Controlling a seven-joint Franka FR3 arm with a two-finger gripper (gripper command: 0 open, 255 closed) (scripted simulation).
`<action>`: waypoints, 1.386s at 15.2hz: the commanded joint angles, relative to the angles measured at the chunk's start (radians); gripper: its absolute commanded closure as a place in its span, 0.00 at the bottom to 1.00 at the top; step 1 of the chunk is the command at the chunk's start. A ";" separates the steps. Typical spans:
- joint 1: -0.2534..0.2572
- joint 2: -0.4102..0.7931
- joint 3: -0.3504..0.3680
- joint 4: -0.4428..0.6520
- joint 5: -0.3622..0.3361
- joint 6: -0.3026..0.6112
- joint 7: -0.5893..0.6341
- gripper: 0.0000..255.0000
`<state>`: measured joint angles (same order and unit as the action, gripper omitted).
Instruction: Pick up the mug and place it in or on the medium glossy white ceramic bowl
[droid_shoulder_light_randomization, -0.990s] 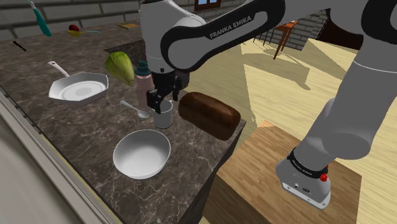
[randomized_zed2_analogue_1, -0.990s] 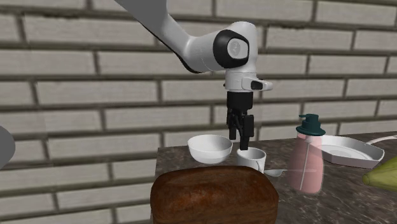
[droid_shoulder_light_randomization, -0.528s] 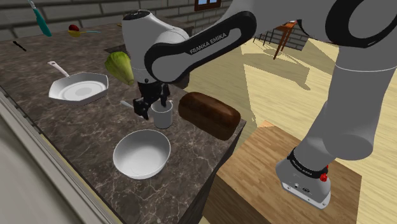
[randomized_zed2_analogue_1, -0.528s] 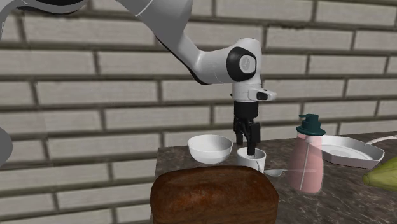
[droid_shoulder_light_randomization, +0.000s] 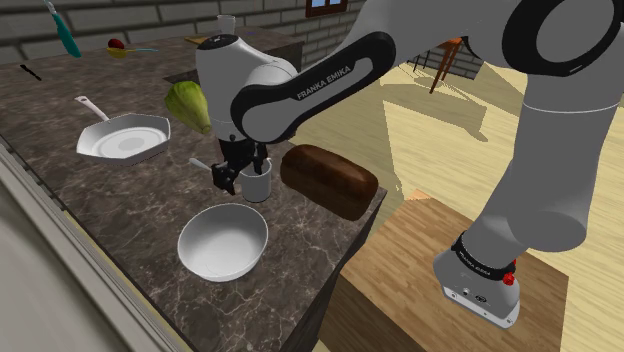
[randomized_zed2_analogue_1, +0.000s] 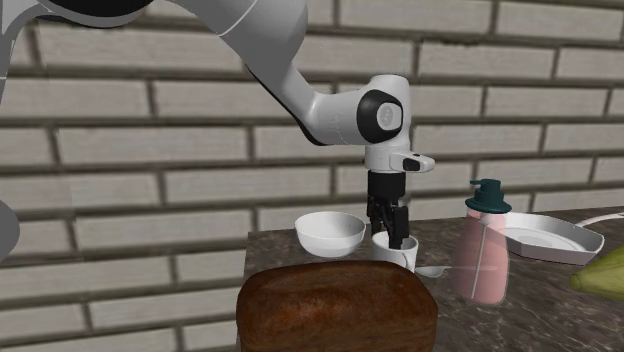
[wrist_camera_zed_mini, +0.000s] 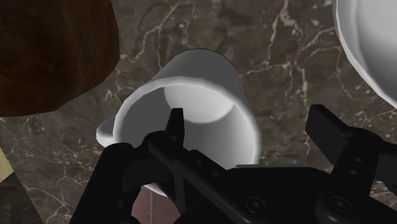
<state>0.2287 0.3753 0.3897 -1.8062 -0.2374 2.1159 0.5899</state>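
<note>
Dark marbled stone formed the bench (droid_shoulder_light_randomization: 90, 210), with plank flooring beyond its edge. In the shoulder view the mug (droid_shoulder_light_randomization: 258, 181) stood upright near that edge, between the white bowl (droid_shoulder_light_randomization: 222, 242) and a brown loaf (droid_shoulder_light_randomization: 330, 180), just beside the loaf. The arm reached up and left from its stand and bent over, so the wrist pointed straight down and the jaws sat at the mug's rim.

In the second exterior view, against a brick wall, the mug (randomized_zed2_analogue_1: 396, 250) stood just beside the bowl (randomized_zed2_analogue_1: 330, 232), with a pink bottle (randomized_zed2_analogue_1: 484, 245) off to that view's right. The hand hung vertical, its tips at the mug's mouth.

In the wrist view the jaws stood wide. One finger (wrist_camera_zed_mini: 175, 127) dipped inside the mug (wrist_camera_zed_mini: 203, 89); the other hung outside, clear of the wall, so nothing was clasped.

The mug looked stiff, light and smooth, so likely slippery and apt to chip. Pinching its wall well below the lip seemed the sound hold, with a level carry and a gentle set-down in the bowl.
</note>
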 joint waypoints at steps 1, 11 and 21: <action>0.000 0.000 0.000 -0.001 0.000 0.001 0.000 0.00; 0.000 0.000 0.000 0.000 0.000 0.001 0.000 1.00; -0.006 -0.046 0.011 0.047 0.026 -0.088 -0.021 1.00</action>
<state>0.2241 0.3374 0.3990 -1.7628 -0.2148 2.0387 0.5721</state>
